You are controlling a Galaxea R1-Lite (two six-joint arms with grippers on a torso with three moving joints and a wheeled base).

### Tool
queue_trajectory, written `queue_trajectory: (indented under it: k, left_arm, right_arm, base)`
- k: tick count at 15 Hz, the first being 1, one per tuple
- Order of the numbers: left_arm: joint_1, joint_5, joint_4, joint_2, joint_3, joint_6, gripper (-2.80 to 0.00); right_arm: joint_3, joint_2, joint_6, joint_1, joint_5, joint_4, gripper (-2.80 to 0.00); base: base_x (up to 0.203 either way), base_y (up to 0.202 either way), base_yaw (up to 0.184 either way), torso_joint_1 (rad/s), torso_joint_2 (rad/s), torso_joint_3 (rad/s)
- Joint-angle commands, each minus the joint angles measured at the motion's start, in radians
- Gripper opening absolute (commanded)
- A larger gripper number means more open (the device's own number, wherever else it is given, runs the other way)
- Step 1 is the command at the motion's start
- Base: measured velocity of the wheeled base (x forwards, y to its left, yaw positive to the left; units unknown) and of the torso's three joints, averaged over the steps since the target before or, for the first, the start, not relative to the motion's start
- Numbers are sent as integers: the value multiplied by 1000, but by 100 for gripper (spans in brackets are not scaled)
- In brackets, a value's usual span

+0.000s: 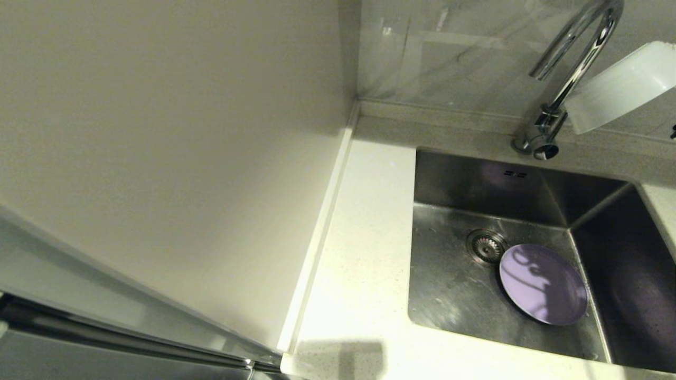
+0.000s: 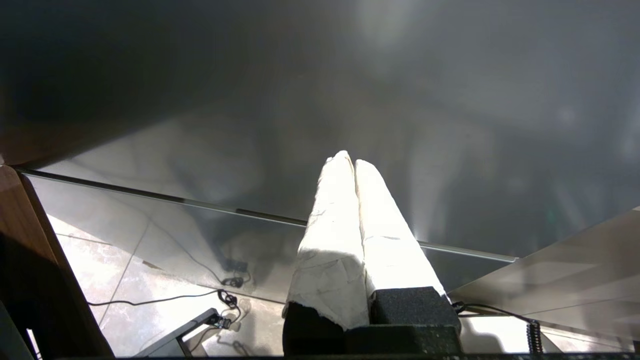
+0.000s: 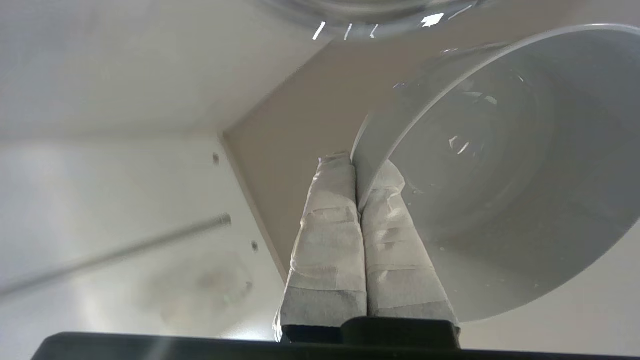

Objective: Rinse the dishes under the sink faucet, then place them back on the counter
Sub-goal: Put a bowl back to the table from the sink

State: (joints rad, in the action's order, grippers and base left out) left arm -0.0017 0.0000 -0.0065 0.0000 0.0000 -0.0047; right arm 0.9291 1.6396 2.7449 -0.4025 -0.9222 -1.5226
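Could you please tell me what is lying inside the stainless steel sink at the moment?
A flat round lavender plate lies on the steel sink floor, beside the round drain strainer. The floor under the plate is covered.

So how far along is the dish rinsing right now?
Partway, it seems. The lavender plate lies in the sink beside the drain, not yet back on the counter. In hand: the right gripper is shut on the rim of the pale bowl, held up by the faucet; drops show inside it. The left gripper is shut and parked away from the sink. No pink bowl is in view.
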Motion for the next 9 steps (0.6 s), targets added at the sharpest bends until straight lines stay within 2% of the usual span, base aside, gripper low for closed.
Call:
queue_trajectory:
  k: [1, 3, 7, 8, 9]
  left_arm:
    - [0, 0, 0, 0, 3, 0, -280]
    - [0, 0, 0, 0, 3, 0, -280]
    - [0, 1, -1, 0, 2, 0, -280]
    - [0, 0, 0, 0, 3, 0, -280]
    - [0, 0, -1, 0, 3, 0, -280]
  right_arm:
    - [-83, 36, 5, 24, -24, -7, -280]
    - [-86, 45, -22, 35, -45, -7, -280]
    - [117, 9, -27, 4, -45, -7, -280]
    - [132, 13, -57, 0, -53, -7, -280]
    - [117, 23, -118, -1, -97, -7, -280]
  base:
    - [0, 0, 0, 0, 0, 0]
    - [0, 0, 0, 0, 0, 0]
    - [0, 0, 0, 0, 0, 0]
    - [0, 0, 0, 0, 0, 0]
    - [0, 0, 0, 0, 0, 0]
